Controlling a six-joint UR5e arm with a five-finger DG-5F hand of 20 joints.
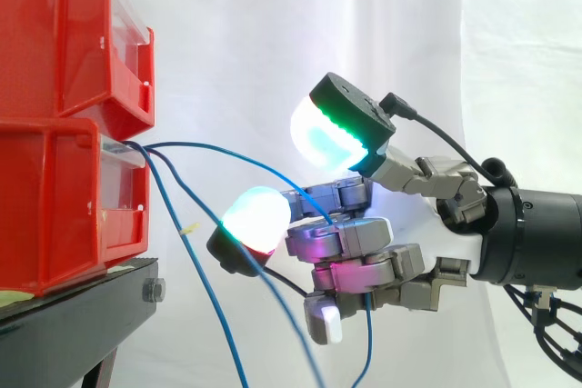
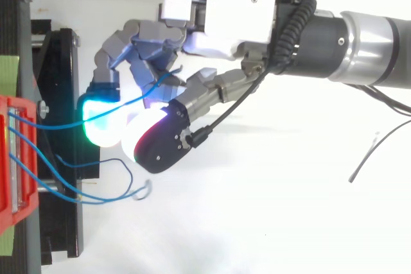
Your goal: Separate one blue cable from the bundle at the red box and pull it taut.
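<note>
**wirenut:** ok, where's the cable at right now?

**sidebench:** 1 blue cable [image 1: 227,153] comes out of the front of the lower of the 2 stacked red bins [image 1: 64,215]. It arcs over to the right and runs straight into the hand [image 1: 359,238]. There's a bit of a curve in it, so it's not a dead straight line.

**wirenut:** and the fingers? spread out or closed on it?

**sidebench:** curled. The lower fingers [image 1: 400,279] are folded in on the cable. It goes in between them and its loose end [image 1: 368,343] dangles out underneath. The top pad [image 1: 318,138] glows green and white and sticks up above the cable, apart from it. Another pad [image 1: 255,217], cyan with red at the bottom, sits just under the arc.

**wirenut:** rest of the bundle?

**sidebench:** the other blue cables [image 1: 204,288] hang loose from the same bin front. They drop below the arc and past the edge of the black stand [image 1: 82,315]. Looking down from above, the arm reaches in from the right, and the glowing pads are near the stand's edge but apart from the bin. White curtain [image 1: 236,43] behind all of it.
</note>
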